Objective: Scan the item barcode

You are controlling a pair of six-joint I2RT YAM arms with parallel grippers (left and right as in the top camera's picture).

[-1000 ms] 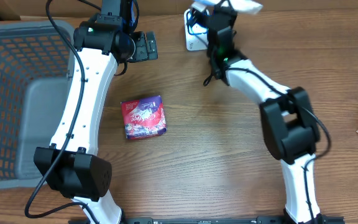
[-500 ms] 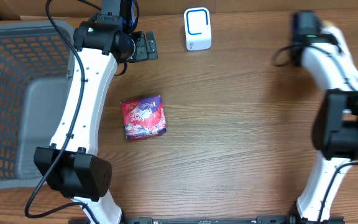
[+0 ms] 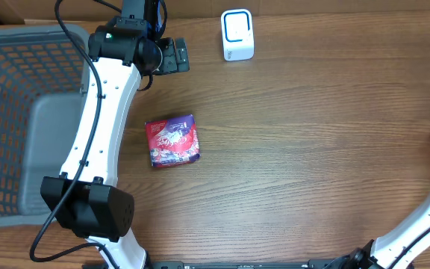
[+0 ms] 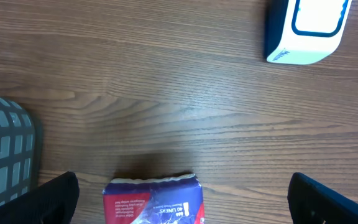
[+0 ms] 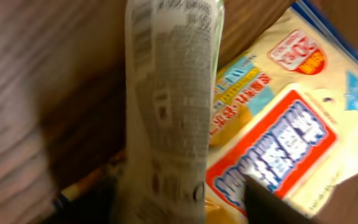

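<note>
Left end effector (image 3: 174, 56) spread wide; right end effector (image 5: 173, 205) parted, its arm (image 3: 424, 224) far right.

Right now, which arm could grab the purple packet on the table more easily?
Left, probably. Its open gripper hangs near the purple packet, and its wrist camera sees the packet between its fingers. The right arm is away at the right edge of the table.

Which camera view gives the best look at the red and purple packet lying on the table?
The overhead view: the red and purple packet lies whole and unobstructed on the table. The left wrist view catches only one end of the packet, cut off by the bottom edge. The right wrist view does not show it.
</note>
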